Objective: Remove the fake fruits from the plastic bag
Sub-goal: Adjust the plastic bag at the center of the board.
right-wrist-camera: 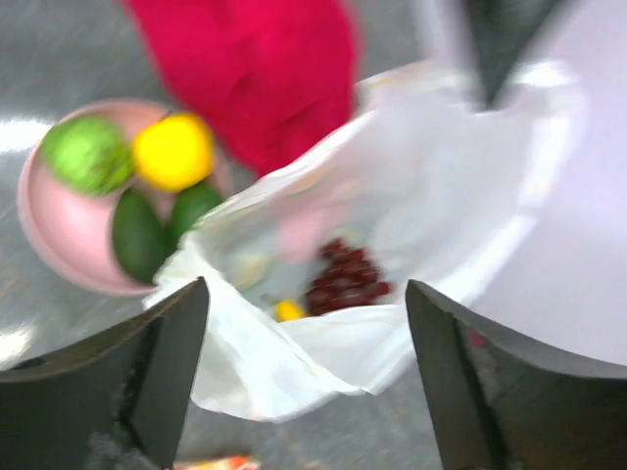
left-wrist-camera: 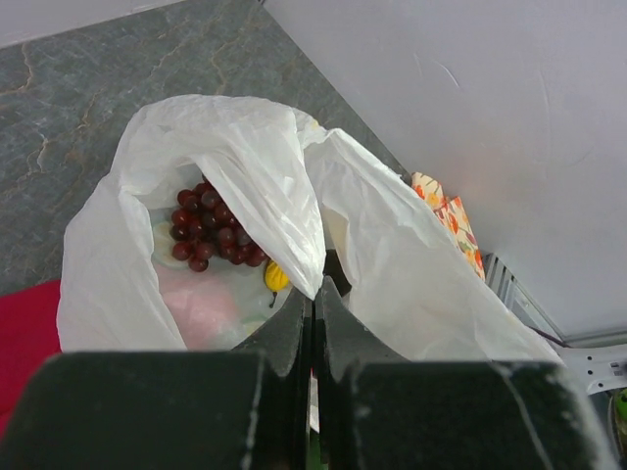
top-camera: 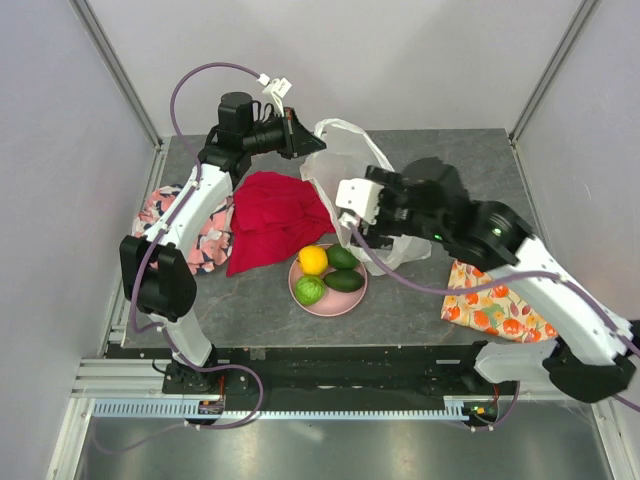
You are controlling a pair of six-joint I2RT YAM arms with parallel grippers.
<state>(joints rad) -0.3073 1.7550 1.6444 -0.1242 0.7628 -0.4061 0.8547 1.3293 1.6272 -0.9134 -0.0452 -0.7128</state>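
a grey stone-patterned table (top-camera: 250,310) sits enclosed by plain pale walls (top-camera: 400,60) and metal corner posts (top-camera: 113,65).

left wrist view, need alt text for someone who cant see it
The left gripper pinches the rim of a white plastic bag, holding it open on a grey table. Inside lie a red grape bunch and a small yellow fruit; a red cloth shows lower left.

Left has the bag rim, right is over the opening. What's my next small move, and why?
Probably lower the right gripper straight onto the grape bunch. Its jaws stand wide open above the plastic bag, the left gripper is shut on the rim, holding the mouth open, and the grapes lie uncovered inside beside a small yellow fruit.
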